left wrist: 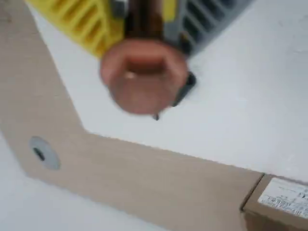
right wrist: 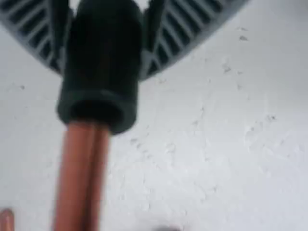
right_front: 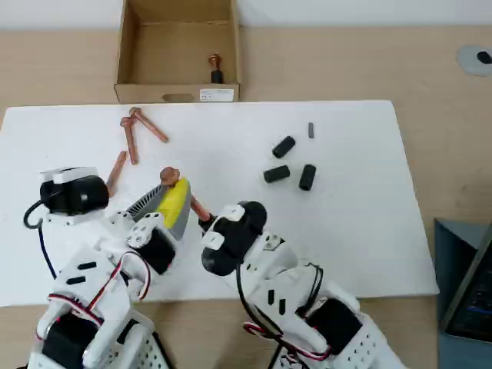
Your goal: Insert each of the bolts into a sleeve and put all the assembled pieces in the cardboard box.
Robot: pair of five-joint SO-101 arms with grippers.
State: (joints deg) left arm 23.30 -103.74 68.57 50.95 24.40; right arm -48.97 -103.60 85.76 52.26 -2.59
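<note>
White mat [right_front: 346, 246] on wood table [right_front: 438, 84]: left gripper [left wrist: 144, 17] clamps a copper bolt [left wrist: 143, 77], shaft tip at the mouth of the black sleeve [right wrist: 100, 72] pinched by right gripper [right wrist: 103, 21], just above mat; any tilt btwn arms could jam it or twist the sleeve loose.

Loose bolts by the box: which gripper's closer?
Left. The left gripper, shut on a bolt, is a short way from the loose bolts; the right gripper, shut on a sleeve at the tip of that bolt's shaft, is farther off.
</note>
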